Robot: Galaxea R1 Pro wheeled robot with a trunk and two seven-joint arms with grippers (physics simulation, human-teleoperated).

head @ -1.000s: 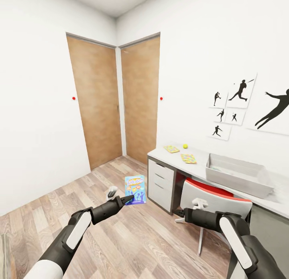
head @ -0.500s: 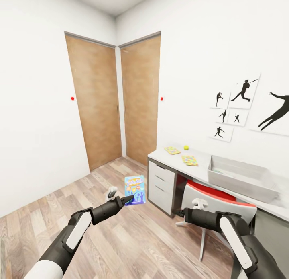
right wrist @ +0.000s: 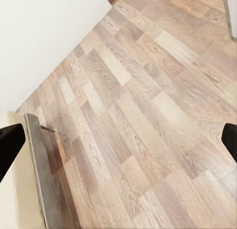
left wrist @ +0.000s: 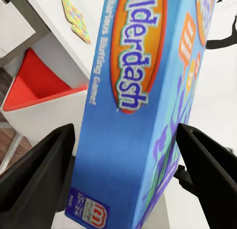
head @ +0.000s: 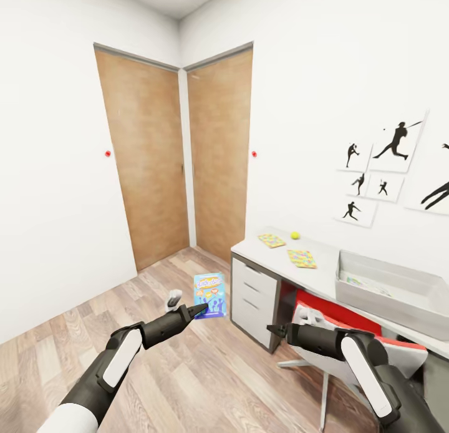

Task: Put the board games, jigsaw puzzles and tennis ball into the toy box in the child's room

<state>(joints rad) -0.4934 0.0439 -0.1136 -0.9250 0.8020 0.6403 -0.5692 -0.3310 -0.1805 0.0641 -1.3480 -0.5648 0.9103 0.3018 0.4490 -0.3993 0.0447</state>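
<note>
In the corner of the room ahead, two wooden doors [head: 168,165] meet at a right angle above a wood-plank floor [head: 206,370], and along the right-hand wall runs the table [head: 324,277], its pale grey top over white drawers [head: 254,296]. A red and white chair [head: 349,339] is tucked under it, close to the right arm. On the far right of the tabletop sits the toy box [head: 399,292], a shallow light grey bin with something pale lying inside that is too faint to name. Black sports silhouettes [head: 380,171] hang on the wall above. The left gripper [head: 187,308] reaches forward over the floor with its fingers clamped on the blue board game [head: 209,296], which stands upright on edge between them; the left wrist view shows the same blue box [left wrist: 143,105], printed "Balderdash", pinched between the two dark fingers [left wrist: 39,174]. The right gripper [head: 284,329] is held out in front of the chair, and its jaws are spread apart, the two dark tips showing at opposite edges of the right wrist view with bare floor [right wrist: 138,120] between them. On the tabletop's near end lie two jigsaw puzzles, one [head: 272,240] nearer the doors and one [head: 302,258] nearer the toy box, close to each other. The tennis ball [head: 295,235] rests between them, towards the wall.
</note>
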